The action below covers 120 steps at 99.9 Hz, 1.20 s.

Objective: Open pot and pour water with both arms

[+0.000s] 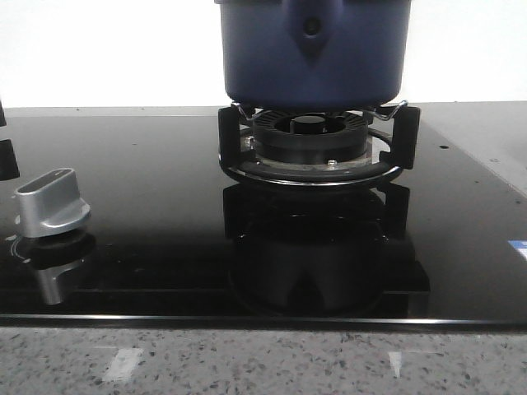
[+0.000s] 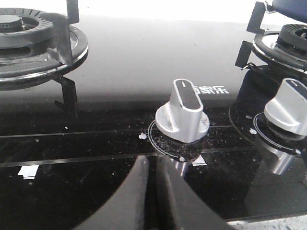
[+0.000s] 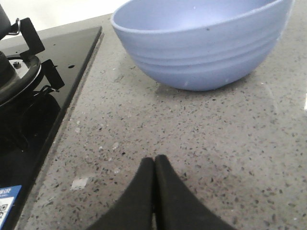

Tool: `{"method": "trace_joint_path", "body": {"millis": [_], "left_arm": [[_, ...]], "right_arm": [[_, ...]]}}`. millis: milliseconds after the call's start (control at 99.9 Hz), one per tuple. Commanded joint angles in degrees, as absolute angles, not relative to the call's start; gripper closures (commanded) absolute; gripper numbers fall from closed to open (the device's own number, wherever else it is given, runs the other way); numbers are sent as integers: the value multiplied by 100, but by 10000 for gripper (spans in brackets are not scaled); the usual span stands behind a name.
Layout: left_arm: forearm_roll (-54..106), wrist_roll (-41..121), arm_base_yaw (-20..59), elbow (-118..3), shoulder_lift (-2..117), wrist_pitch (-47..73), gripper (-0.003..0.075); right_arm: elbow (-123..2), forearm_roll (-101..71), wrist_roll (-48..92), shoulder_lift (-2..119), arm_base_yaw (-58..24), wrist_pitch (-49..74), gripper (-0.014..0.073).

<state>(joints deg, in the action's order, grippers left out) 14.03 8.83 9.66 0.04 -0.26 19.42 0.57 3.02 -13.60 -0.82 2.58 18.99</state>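
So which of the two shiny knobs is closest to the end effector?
The silver knob straight ahead of the left end effector, beside the white writing on the glass. The other knob sits off to the side, by the burner holding the blue pot.

The pot (image 1: 313, 58) has matt dark-blue sides. The hob (image 1: 148, 214) is glossy black glass, mirror-like. The knob (image 2: 183, 115) looks like brushed silver metal. The worktop (image 3: 192, 143) is speckled grey stone. The bowl (image 3: 201, 43) is smooth, matt pale blue.

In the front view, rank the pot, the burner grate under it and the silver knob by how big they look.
1. pot, cut off at the top edge.
2. burner grate, nearly as wide.
3. silver knob, clearly smallest, though nearer the camera.
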Motion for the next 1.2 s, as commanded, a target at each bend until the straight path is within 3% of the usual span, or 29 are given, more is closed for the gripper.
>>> {"method": "trace_joint_path", "body": {"millis": [0,721,921,1101,1191], "left_arm": [[1485,830,975,191,-180,1719,740],[1485,830,975,191,-180,1719,741],[1382,878,975,191,-180,1356,741],[5221,868,975,191,-180,582,741],[6082,868,975,181,-180,71,741]], "right_arm": [[217,262,-1318,-171,296,1844,664],[217,273,-1318,-171,296,1844,664],[217,142,-1318,-171,296,1095,664],[206,-2522,-1318,-171,296,-309,664],[206,-3329,-1318,-171,296,-516,664]]}}
